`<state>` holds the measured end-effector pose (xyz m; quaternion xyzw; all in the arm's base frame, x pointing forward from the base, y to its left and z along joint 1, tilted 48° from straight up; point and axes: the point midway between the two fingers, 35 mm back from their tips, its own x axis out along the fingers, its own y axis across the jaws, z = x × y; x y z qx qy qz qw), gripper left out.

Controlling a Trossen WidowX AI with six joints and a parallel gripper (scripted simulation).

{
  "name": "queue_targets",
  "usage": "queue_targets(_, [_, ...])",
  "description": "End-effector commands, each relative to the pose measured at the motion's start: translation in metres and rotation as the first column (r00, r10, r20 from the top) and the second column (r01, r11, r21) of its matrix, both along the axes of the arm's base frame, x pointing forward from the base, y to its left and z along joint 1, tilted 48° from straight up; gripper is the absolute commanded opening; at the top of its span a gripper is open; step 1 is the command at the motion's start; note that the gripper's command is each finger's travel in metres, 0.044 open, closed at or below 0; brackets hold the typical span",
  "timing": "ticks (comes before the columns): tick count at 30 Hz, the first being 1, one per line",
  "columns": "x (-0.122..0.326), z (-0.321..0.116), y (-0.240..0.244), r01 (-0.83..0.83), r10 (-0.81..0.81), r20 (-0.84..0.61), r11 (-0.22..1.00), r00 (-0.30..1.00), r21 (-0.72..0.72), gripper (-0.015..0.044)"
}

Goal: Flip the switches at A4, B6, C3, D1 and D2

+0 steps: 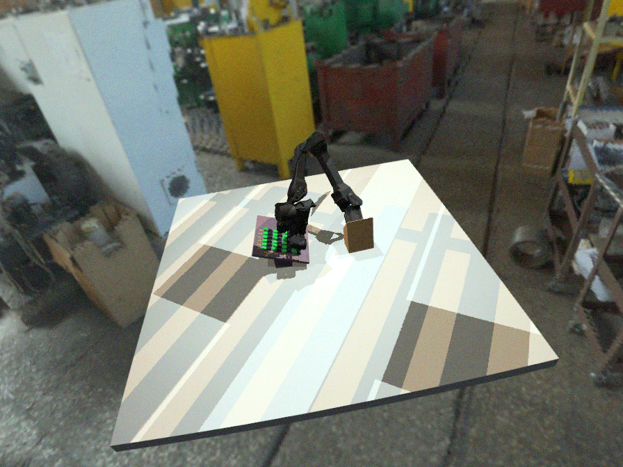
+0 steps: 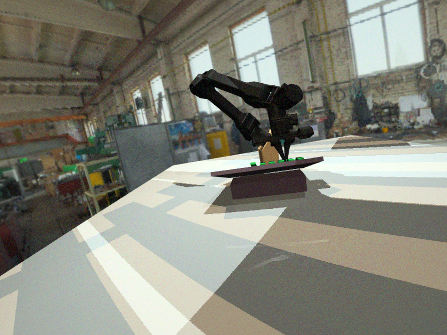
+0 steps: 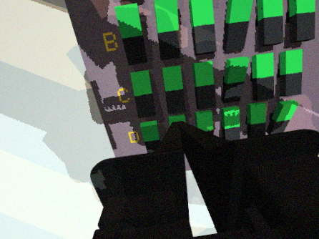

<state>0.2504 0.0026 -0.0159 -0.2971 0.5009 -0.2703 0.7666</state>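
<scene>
— So, where is the arm (image 2: 238,96) right now?

— Bent over the switch panel (image 1: 281,240), which sits tilted on a dark block (image 2: 268,184) on the striped bench (image 1: 338,306). The gripper (image 3: 179,126) points down at the near edge of the panel, over row D.

— And the jaws?

— Closed tight, tips together, nothing held between them. In the wrist view they come to one dark point right over the second switch in row D (image 3: 177,119), whose green top just peeks out above the tip. Whether the tip is pressing on it or only just above it, I cannot tell.

— What about the neighbours?

— The first switch in row D (image 3: 149,131) shows to the left of the tip, beside the yellow letter D (image 3: 133,137). Rows B and C are visible further up, each rocker half green and half dark grey. The letters B (image 3: 110,41) and C (image 3: 123,96) are printed along the panel's left margin.

— Anything else on the bench?

— A tan box (image 1: 359,234) stands near the panel, at the foot of the arm.
</scene>
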Motion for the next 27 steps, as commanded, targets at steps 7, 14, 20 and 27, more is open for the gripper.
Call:
queue_targets(7, [-0.017, 0.024, 0.034, -0.018, 0.018, 0.002, 1.0, 1.0, 0.007, 0.0])
queue_targets(14, [-0.016, 0.047, 0.045, -0.022, 0.022, 0.014, 1.0, 1.0, -0.003, 0.0])
queue_targets(20, [0.015, 0.085, 0.037, -0.022, 0.022, 0.015, 1.0, 1.0, -0.006, 0.0])
queue_targets(27, [0.015, 0.085, 0.037, -0.022, 0.022, 0.015, 1.0, 1.0, -0.006, 0.0])
